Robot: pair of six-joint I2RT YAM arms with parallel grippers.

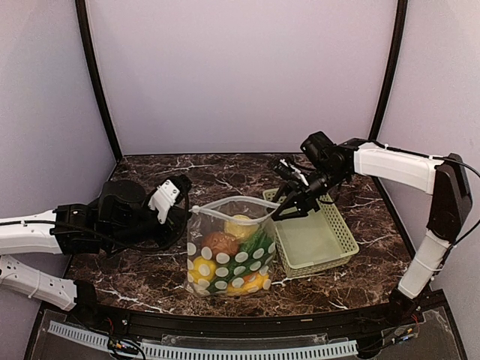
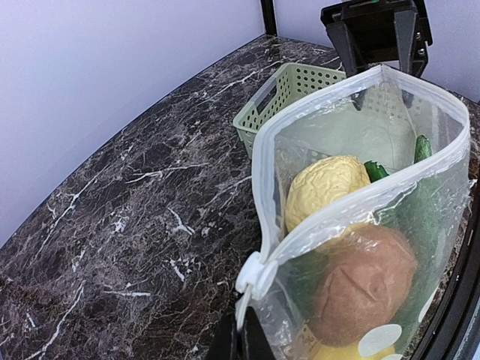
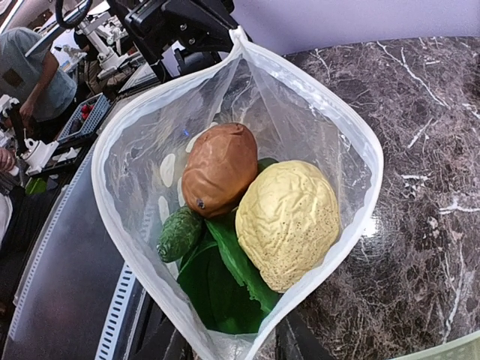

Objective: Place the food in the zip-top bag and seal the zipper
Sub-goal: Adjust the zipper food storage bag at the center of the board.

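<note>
Full bag (image 1: 225, 259) gapes; left jaws clamped on one corner, right jaws' grip at the other unclear; a slip there could skew the zipper (image 2: 352, 205), spoiling the seal

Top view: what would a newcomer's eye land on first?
The polka-dot bag standing mid-table, its mouth wide open, with toy food piled inside. The left claw pinches one end of the mouth and the right claw sits at the other end. A green basket lies beside the bag on the right arm's side.
</note>
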